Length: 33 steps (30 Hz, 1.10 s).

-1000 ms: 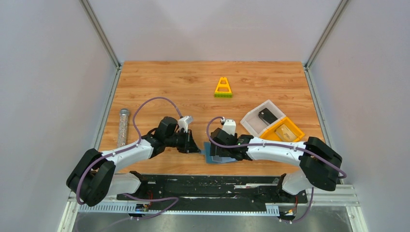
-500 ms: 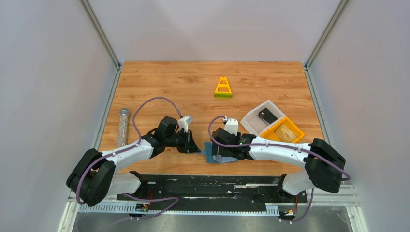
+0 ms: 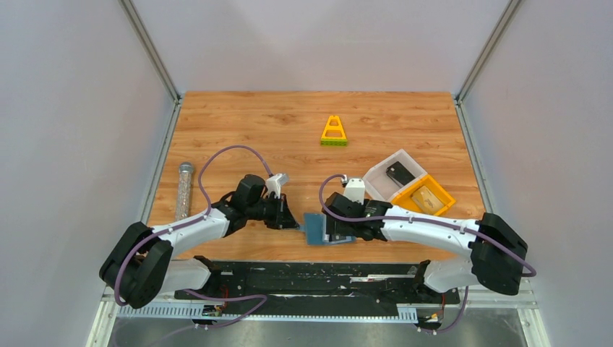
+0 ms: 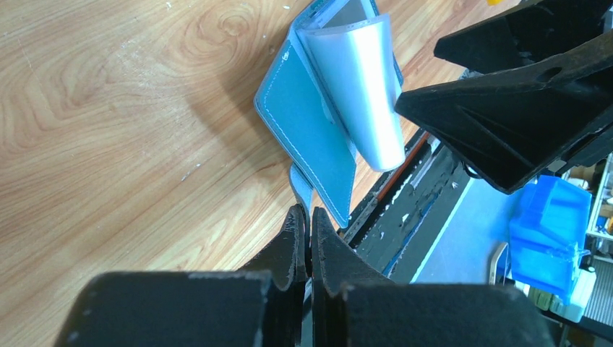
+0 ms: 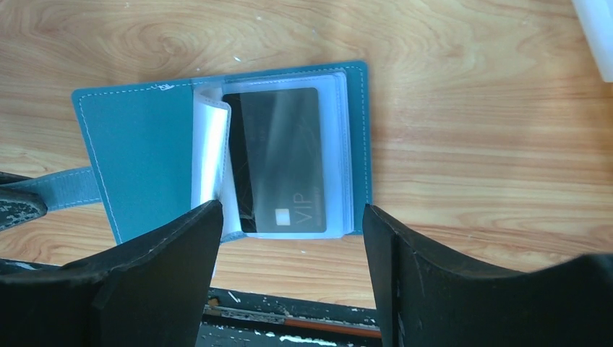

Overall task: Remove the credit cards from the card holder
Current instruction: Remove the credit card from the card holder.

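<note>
The slate-blue card holder lies open on the wood near the table's front edge, also seen from above. A dark grey credit card marked VIP sits inside a clear sleeve on its right half, and one loose sleeve curls upward. My left gripper is shut on the holder's small tab at its left edge. Directly over the card, my right gripper hovers open, one finger on each side of the sleeves, holding nothing. I cannot tell whether more cards lie under the sleeves.
A white bin with a dark flat thing and a yellow bin stand to the right. A yellow triangular toy lies farther back. A clear tube lies at the left edge. The black base rail runs just beyond the holder.
My right arm has drawn back to the right, uncovering more of the card holder in the top view, and its jaws have widened slightly. The left arm has not moved.
</note>
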Available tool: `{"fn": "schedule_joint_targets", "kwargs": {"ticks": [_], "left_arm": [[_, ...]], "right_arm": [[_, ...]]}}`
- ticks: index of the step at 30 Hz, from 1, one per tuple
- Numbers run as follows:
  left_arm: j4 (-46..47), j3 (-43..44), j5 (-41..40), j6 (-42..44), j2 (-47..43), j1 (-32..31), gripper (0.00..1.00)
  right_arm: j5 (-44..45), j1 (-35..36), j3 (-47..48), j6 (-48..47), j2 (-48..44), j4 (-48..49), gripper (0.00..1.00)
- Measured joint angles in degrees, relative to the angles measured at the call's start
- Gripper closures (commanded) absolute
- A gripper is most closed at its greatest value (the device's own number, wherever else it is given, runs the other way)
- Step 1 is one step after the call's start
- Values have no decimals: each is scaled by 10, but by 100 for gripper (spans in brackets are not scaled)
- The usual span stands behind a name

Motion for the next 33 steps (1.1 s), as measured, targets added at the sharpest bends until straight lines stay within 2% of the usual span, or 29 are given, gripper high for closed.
{"fn": "schedule_joint_targets", "kwargs": {"ticks": [5, 11, 13, 17, 19, 25, 33], "left_arm": [[0, 0, -1, 0, 1, 0, 100], [-3, 0, -5, 0, 1, 0, 94], [-7, 0, -6, 1, 1, 0, 89], [-14, 0, -9, 2, 1, 0, 63], [-16, 1, -11, 2, 1, 0, 58], [-46, 14, -16, 1, -12, 0, 57], [-46, 48, -6, -24, -30, -10, 60]], "right_arm": [[9, 0, -5, 0, -27, -20, 28], [9, -1, -6, -5, -58, -31, 32], [7, -2, -6, -12, -63, -26, 33], [-14, -7, -8, -29, -64, 5, 36], [-23, -10, -11, -34, -64, 19, 42], [-59, -43, -34, -55, -71, 65, 64], [-141, -124, -81, -88, -92, 130, 70]]}}
